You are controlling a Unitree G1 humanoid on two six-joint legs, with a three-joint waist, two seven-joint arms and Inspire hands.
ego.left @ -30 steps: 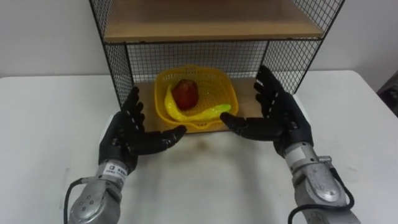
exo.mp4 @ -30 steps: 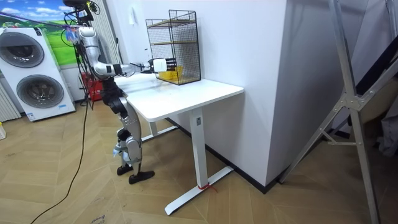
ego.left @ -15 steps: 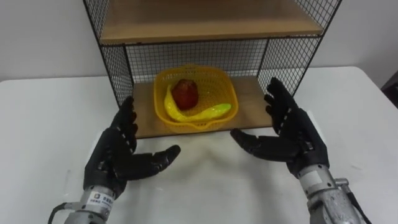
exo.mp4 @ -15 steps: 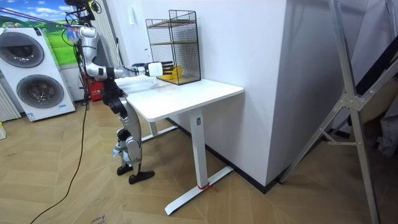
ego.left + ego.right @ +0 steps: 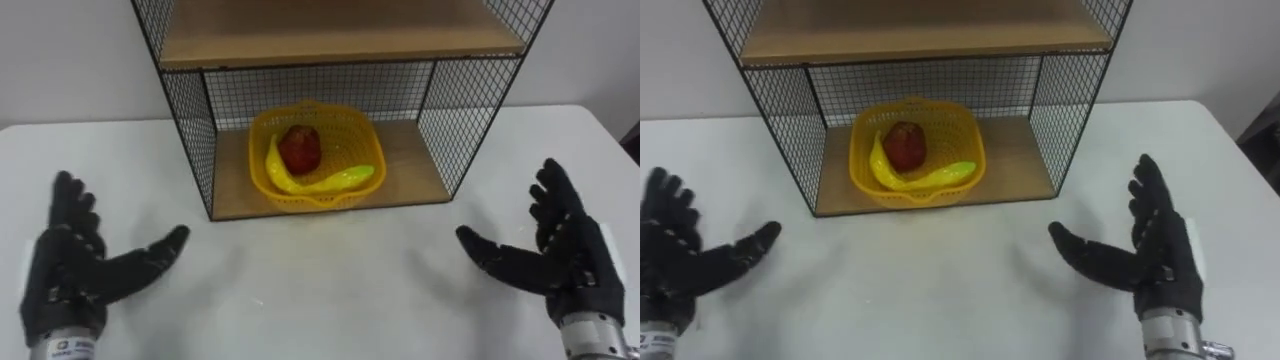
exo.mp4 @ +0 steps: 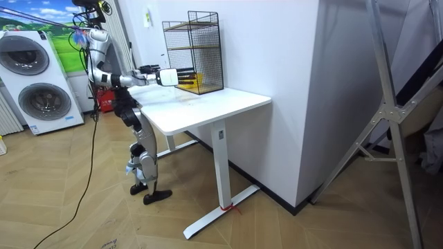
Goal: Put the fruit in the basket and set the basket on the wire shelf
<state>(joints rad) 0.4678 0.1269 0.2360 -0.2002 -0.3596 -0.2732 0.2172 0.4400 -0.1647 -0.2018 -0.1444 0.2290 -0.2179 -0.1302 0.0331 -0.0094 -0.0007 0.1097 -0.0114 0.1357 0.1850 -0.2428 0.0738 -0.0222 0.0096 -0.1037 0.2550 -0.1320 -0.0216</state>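
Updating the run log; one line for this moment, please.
basket: on wire shelf, lower board | contents: red fruit, banana | left hand: open | right hand: open

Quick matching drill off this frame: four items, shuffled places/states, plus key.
Items:
1. basket
2. red fruit
3. left robot hand
4. right robot hand

Places/states:
A. open, over the table, lower right
B. on the wire shelf bottom board
C. open, over the table, lower left
D. in the basket, next to the banana

Pairs: 1-B, 2-D, 3-C, 4-A
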